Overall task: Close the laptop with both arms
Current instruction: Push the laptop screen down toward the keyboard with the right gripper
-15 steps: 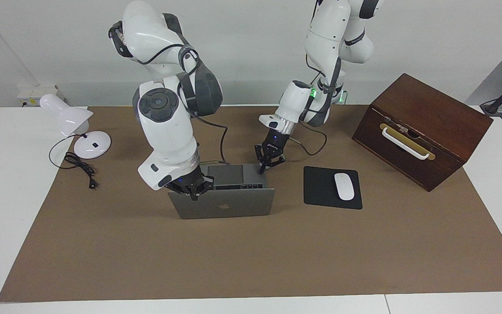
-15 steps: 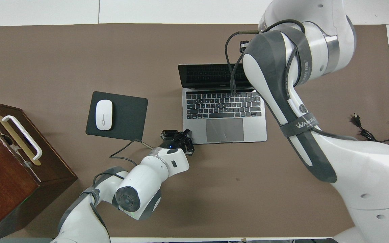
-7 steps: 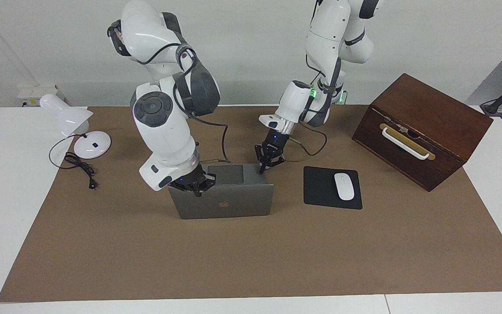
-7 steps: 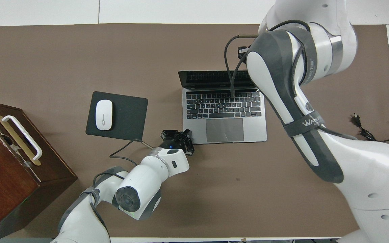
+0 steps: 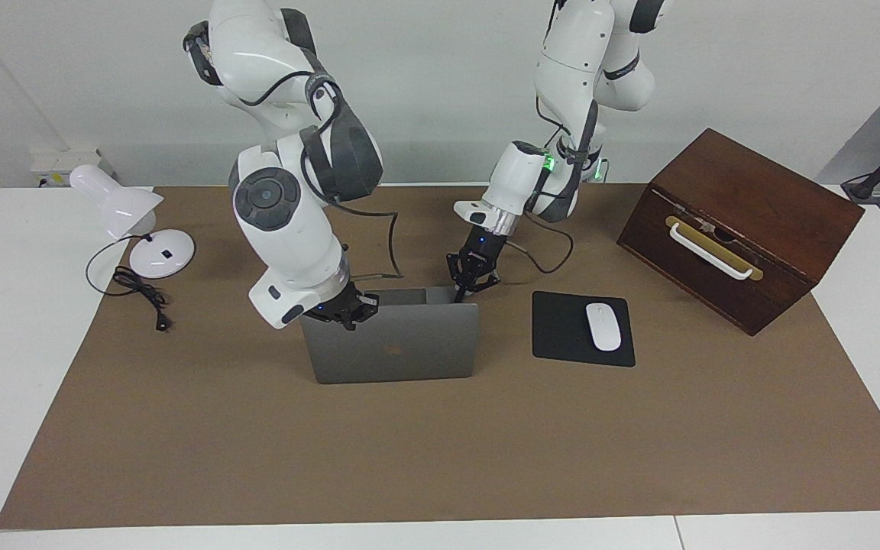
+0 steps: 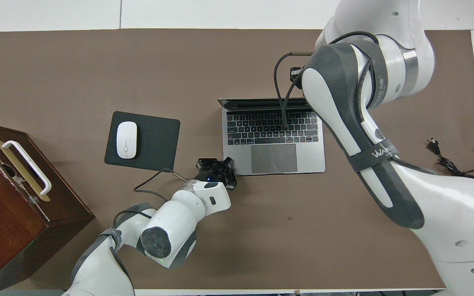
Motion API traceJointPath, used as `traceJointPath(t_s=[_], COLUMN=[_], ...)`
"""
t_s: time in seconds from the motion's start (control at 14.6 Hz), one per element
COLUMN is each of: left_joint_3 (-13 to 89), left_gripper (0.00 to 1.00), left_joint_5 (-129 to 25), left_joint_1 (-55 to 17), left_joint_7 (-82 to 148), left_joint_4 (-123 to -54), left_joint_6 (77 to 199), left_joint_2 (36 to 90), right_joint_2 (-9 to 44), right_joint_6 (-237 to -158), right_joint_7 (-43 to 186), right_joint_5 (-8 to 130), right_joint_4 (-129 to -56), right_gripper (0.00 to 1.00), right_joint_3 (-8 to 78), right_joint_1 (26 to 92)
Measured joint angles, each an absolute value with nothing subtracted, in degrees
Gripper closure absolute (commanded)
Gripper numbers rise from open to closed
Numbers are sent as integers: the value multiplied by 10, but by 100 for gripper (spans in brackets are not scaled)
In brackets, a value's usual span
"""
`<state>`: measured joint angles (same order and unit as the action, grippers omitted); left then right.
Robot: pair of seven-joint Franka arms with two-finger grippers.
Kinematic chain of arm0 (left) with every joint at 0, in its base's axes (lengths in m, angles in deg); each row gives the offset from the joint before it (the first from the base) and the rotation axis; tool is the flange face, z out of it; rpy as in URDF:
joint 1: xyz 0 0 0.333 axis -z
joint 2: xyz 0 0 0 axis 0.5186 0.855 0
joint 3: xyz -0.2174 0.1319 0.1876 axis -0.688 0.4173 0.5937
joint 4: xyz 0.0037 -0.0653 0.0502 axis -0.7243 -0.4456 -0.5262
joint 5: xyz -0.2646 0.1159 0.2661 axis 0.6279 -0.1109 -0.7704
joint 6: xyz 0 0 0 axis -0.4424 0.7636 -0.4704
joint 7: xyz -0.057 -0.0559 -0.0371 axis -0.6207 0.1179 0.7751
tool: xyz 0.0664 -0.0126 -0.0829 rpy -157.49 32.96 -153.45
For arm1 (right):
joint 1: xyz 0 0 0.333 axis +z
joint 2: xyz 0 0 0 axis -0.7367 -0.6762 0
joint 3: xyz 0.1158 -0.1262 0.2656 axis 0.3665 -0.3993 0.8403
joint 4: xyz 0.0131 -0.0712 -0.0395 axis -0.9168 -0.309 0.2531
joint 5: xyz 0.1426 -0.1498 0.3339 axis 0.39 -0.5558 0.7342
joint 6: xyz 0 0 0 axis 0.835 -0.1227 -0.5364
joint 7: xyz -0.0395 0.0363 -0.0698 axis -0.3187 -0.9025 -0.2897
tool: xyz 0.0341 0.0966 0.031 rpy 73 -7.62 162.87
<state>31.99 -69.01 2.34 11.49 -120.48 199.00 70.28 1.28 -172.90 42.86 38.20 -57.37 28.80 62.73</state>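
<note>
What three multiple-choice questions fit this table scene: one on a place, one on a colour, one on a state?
1. The white oval computer mouse lies:
A. on the black rectangular mouse pad
B. on a white lamp base
C. on bare brown paper

2. The handle on the dark brown wooden box is:
A. red
B. white
C. blue

3. The lid of the thin silver-grey metal laptop is:
A. shut flat
B. folded back onto the table
C. standing up, keyboard uncovered

Answers: 1 A, the pad shows all around the mouse. 2 B, a white bar on a brass-coloured plate. 3 C, the overhead view shows the keys in front of the raised lid.
</note>
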Motion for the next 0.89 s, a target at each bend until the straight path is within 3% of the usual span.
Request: traceJointPath(t_s=[0.41,0.89], left_joint_3=[320,320], left_gripper=[100,100], left_joint_5=[-690,-690], left_joint_1=[23,23], left_joint_7=[113,113], left_joint_4=[-1205,-1205], left_joint_6=[1990,1991], left_joint_2=[703,703], right_joint_2=[48,61], right_joint_6=[-1729,-1730], right_joint_7=[429,429], right_joint_5=[382,382], right_joint_4=[-647,-680], right_gripper=[100,100], right_joint_3=[288,288], right_joint_1=[623,618])
